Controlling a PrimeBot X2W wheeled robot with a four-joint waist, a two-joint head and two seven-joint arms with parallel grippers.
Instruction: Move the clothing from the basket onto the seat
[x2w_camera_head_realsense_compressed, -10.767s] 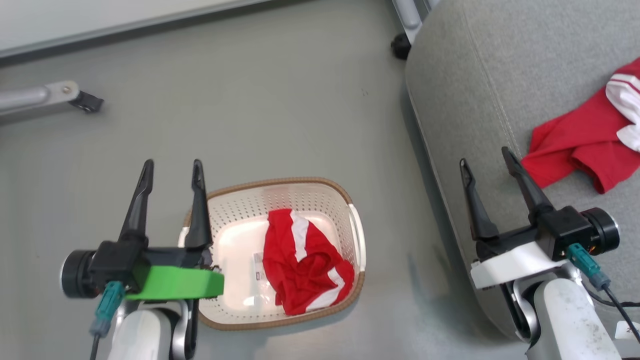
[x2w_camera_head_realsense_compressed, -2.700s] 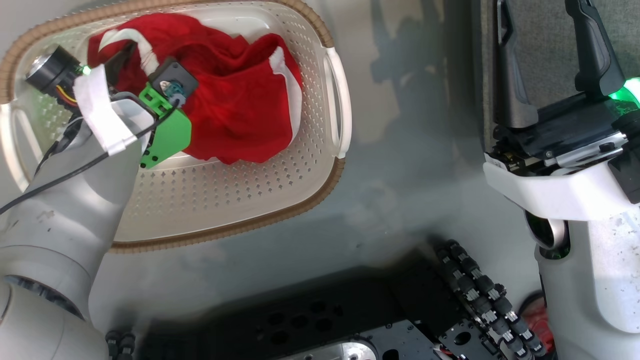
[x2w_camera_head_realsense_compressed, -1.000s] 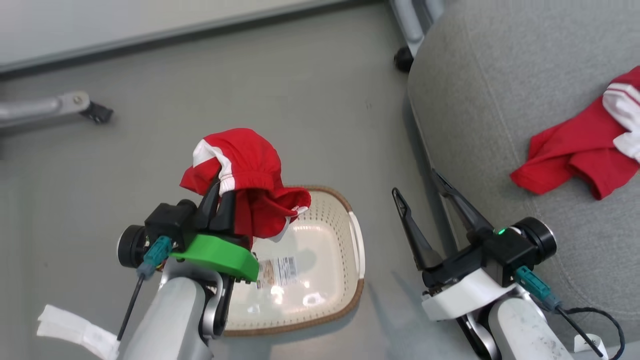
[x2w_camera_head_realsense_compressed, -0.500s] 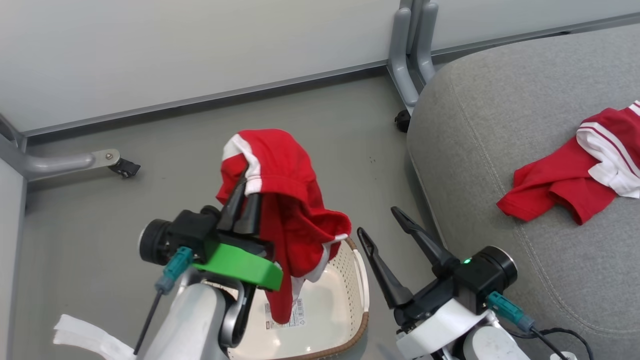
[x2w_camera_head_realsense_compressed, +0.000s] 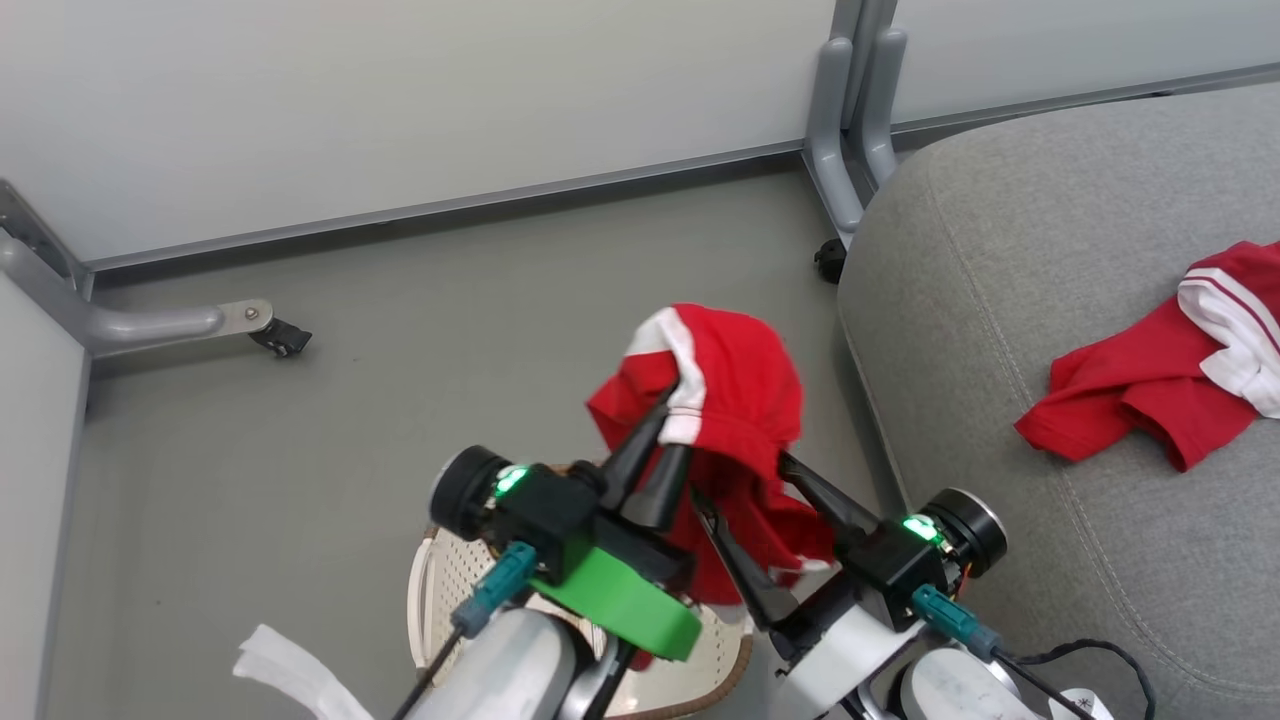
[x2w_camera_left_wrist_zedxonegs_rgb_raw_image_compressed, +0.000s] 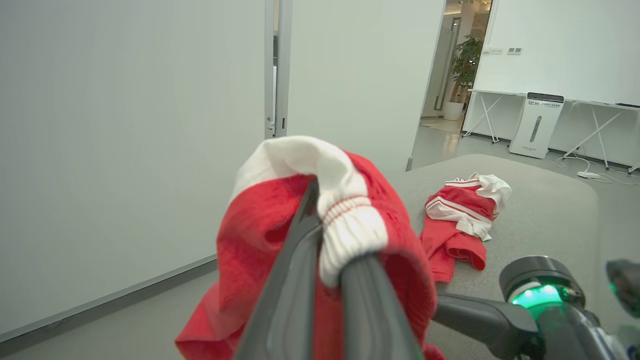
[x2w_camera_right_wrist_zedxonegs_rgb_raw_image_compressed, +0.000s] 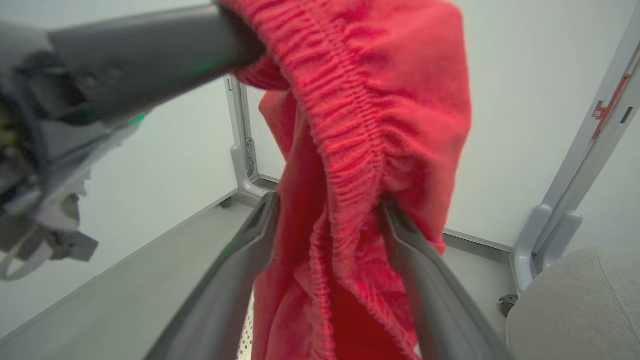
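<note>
My left gripper (x2w_camera_head_realsense_compressed: 672, 412) is shut on the white waistband of a red garment (x2w_camera_head_realsense_compressed: 735, 400), held up in the air above the basket (x2w_camera_head_realsense_compressed: 432, 590). The cloth drapes over the fingertips (x2w_camera_left_wrist_zedxonegs_rgb_raw_image_compressed: 310, 200) and hangs down. My right gripper (x2w_camera_head_realsense_compressed: 742, 482) is open, and the hanging cloth (x2w_camera_right_wrist_zedxonegs_rgb_raw_image_compressed: 350, 200) falls between its two fingers without being pinched. A second red garment with white stripes (x2w_camera_head_realsense_compressed: 1150, 390) lies on the grey seat (x2w_camera_head_realsense_compressed: 980, 300) at the right. My arms cover most of the basket.
Pale partition walls run along the back. A grey metal leg with a caster (x2w_camera_head_realsense_compressed: 280, 336) lies on the floor at the left. An upright post (x2w_camera_head_realsense_compressed: 850, 140) and a caster (x2w_camera_head_realsense_compressed: 828, 262) stand by the seat's rounded corner.
My left gripper has carried the garment rightward, nearer the seat. My right gripper has swung left so that its open fingers straddle the hanging cloth. The head camera has also shifted.
</note>
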